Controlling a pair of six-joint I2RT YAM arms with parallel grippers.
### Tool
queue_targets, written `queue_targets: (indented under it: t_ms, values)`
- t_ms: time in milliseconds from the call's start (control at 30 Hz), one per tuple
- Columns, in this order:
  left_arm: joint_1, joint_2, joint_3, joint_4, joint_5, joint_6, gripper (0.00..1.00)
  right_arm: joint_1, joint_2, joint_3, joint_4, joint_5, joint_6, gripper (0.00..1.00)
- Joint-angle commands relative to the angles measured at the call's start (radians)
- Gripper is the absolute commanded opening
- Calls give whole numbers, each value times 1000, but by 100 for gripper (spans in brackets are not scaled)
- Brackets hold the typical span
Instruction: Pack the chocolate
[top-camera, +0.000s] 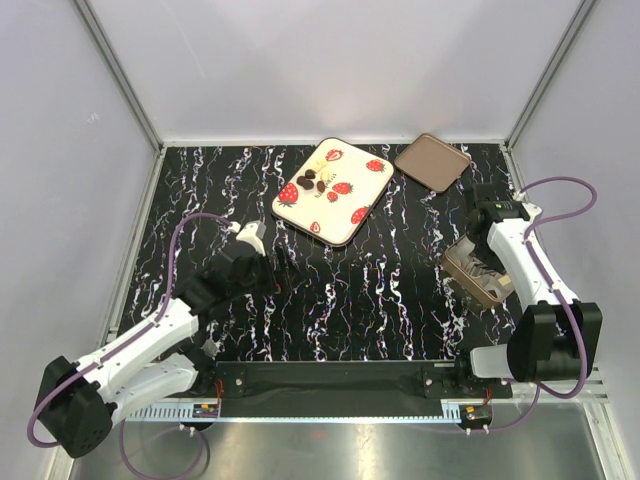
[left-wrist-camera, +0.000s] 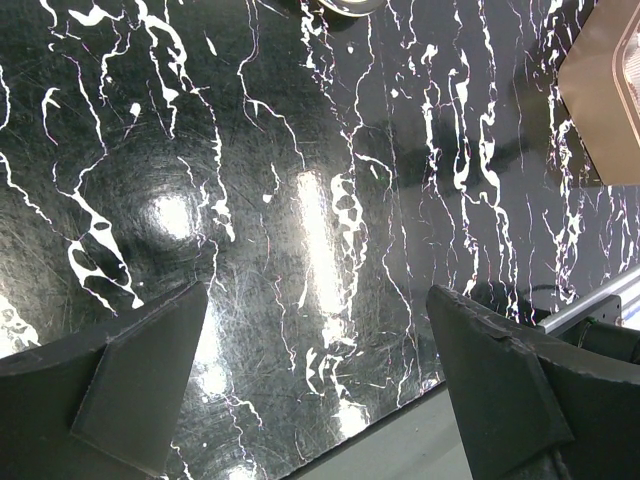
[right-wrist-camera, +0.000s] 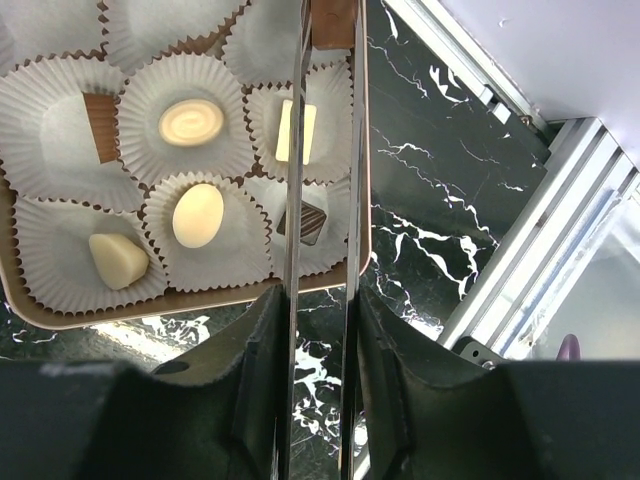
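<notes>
R gripper (right-wrist-camera: 318, 310) clamped on metal tongs (right-wrist-camera: 352, 150) over box (right-wrist-camera: 150, 318) w/ chocolates (right-wrist-camera: 197, 215); L gripper (left-wrist-camera: 318, 292) wide open, empty.

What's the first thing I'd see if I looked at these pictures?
Probably the cream tray with red strawberry pictures at the back of the black marble table, with dark chocolates on it. On the right, a box of frilly white paper cups holds pale chocolates, and the right gripper holds shiny metal tongs over it.

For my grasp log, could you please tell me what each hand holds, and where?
Right hand: metal tongs, squeezed across both blades, away from the tips. Left hand: nothing.
</notes>
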Motion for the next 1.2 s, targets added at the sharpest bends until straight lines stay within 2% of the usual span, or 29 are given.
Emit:
queue_targets:
  t_ms: [0, 100, 533, 800, 1000, 1033, 1167]
  values:
    - [-4, -21, 48, 16, -17, 12, 99, -5, -8, 7, 21, 72, 10, 39]
    - [-5, -21, 58, 8, -20, 16, 99, -5, -18, 13, 30, 75, 3, 43]
    - [-4, -32, 70, -3, -23, 16, 99, -4, -26, 58, 76, 38, -78, 44]
    - [-4, -35, 131, -47, -66, 46, 99, 30, -14, 292, 96, -218, -269, 44]
    - [-4, -75, 188, -116, -92, 95, 99, 45, 41, 490, 99, -483, -372, 43]
    - [-4, -80, 191, -119, -92, 105, 99, 50, 49, 512, 130, -572, -383, 43]
    - [-4, -89, 225, -139, -89, 137, 99, 122, 158, 581, 151, -668, -418, 44]
